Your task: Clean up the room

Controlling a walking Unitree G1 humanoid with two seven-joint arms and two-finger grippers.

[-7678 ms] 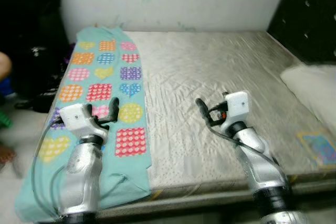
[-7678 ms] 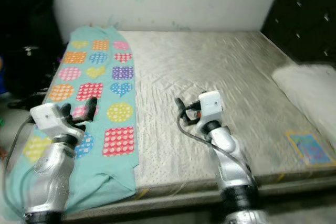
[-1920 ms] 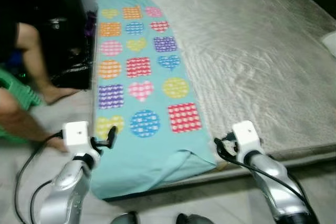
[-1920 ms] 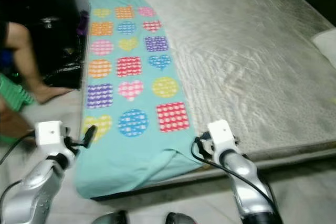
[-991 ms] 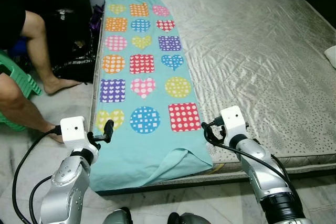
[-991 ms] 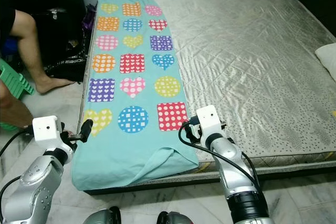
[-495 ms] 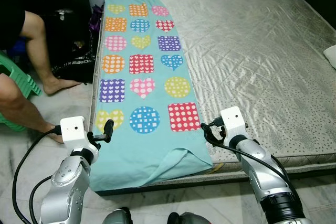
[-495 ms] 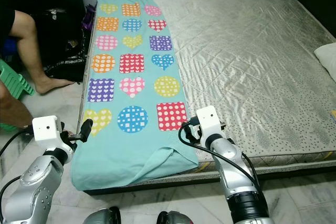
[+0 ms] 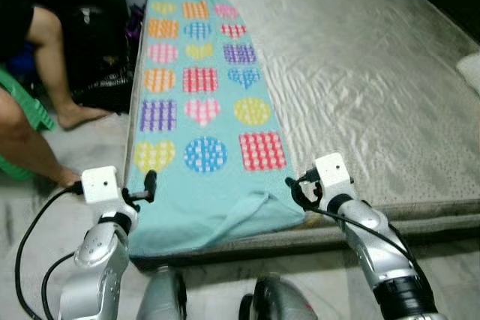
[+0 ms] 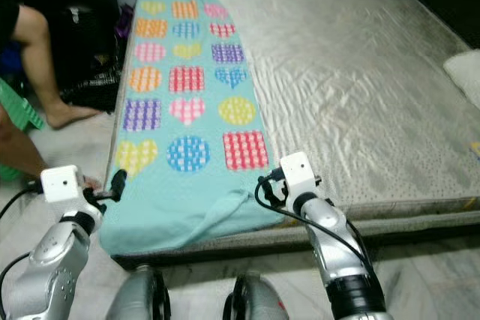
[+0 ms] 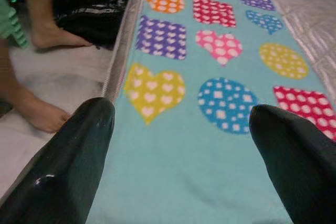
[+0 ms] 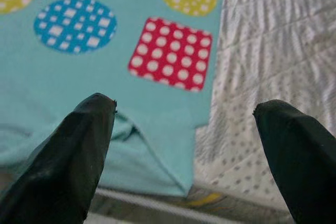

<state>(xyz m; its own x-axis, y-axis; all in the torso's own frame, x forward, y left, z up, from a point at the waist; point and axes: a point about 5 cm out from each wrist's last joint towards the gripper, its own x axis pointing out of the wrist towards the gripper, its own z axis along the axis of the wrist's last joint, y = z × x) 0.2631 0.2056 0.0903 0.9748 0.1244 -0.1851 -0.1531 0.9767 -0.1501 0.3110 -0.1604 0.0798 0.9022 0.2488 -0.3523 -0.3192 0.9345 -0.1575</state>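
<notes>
A teal blanket (image 9: 196, 110) printed with coloured hearts, circles and squares lies along the left side of the mattress (image 9: 360, 88). Its near end is folded over and rumpled at the bed's front edge. My left gripper (image 9: 146, 185) hovers open just off the blanket's near left corner. The left wrist view has its fingers (image 11: 79, 150) wide apart over the yellow heart (image 11: 155, 90). My right gripper (image 9: 295, 191) is open at the blanket's near right corner, beside the red square (image 12: 172, 53). Neither gripper holds anything.
A person's leg (image 9: 26, 133) and bare foot (image 11: 39, 114) are on the floor to the left, by a green stool (image 9: 13, 99) and dark bags (image 9: 101, 73). A white pillow (image 9: 471, 69) lies at the mattress's right edge. My feet (image 9: 165, 297) stand on marble floor before the bed.
The whole picture has shifted and blurred slightly, so the camera moved; my feet show larger at the bottom. Both arms have moved across and lower, with both grippers open as before.
</notes>
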